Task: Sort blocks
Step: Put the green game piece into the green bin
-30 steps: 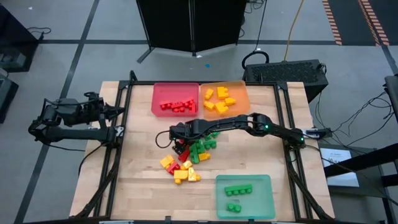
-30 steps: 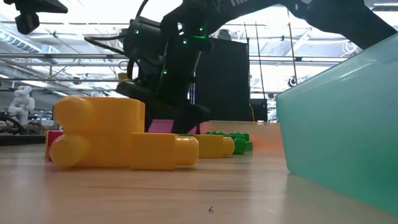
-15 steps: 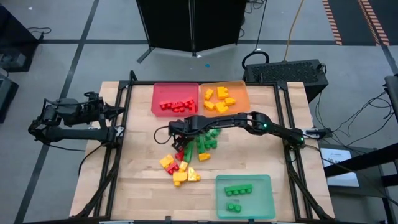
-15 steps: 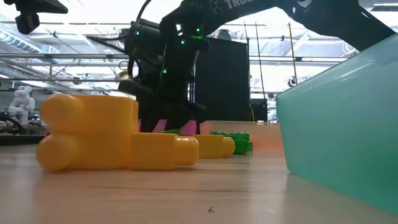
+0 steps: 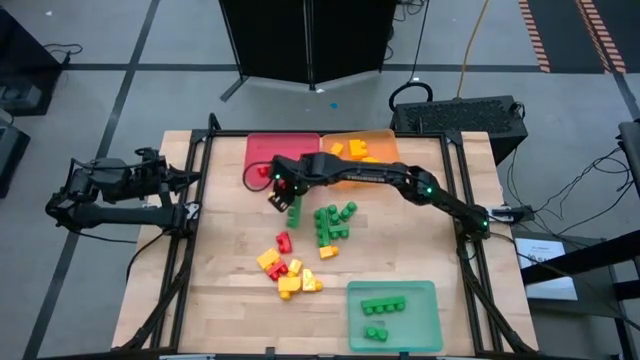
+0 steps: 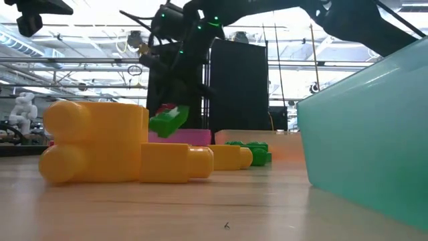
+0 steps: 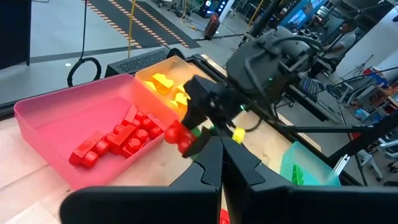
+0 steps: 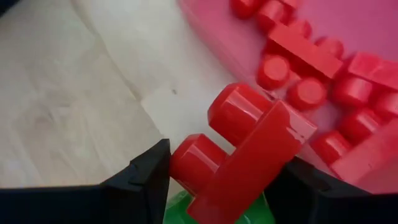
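My right gripper [image 5: 283, 190] hangs over the table by the near edge of the red tray [image 5: 262, 148], shut on a red studded brick [image 8: 249, 149]. A green brick [image 6: 167, 122] is carried along under it. More red bricks [image 5: 268, 171] lie in the red tray, yellow ones [image 5: 355, 150] in the orange tray and green ones [image 5: 380, 306] in the green tray. A mixed pile of blocks [image 5: 295, 265] rests on the wood. My left gripper [image 5: 188, 180] waits shut over the table's left edge. My right gripper pinches the red brick [image 8: 261, 155] by its sides between its two fingers [image 8: 146, 171], reaching down from above. The brick is lifted clear of the table and tilted. The green brick [image 8: 208, 211] hangs against its underside; whether a finger touches the green one I cannot tell.
The orange tray [image 5: 385, 140] adjoins the red tray at the far edge; the green tray [image 5: 425, 300] sits at the near right. Loose green bricks [image 5: 330, 222] lie mid-table. Bare wood lies left of the pile and along the near left side.
My right gripper has risen from the pile and moved toward the far edge, to the red tray's near edge, carrying the red brick with the green one lifted clear. A few bricks in the pile have shifted.
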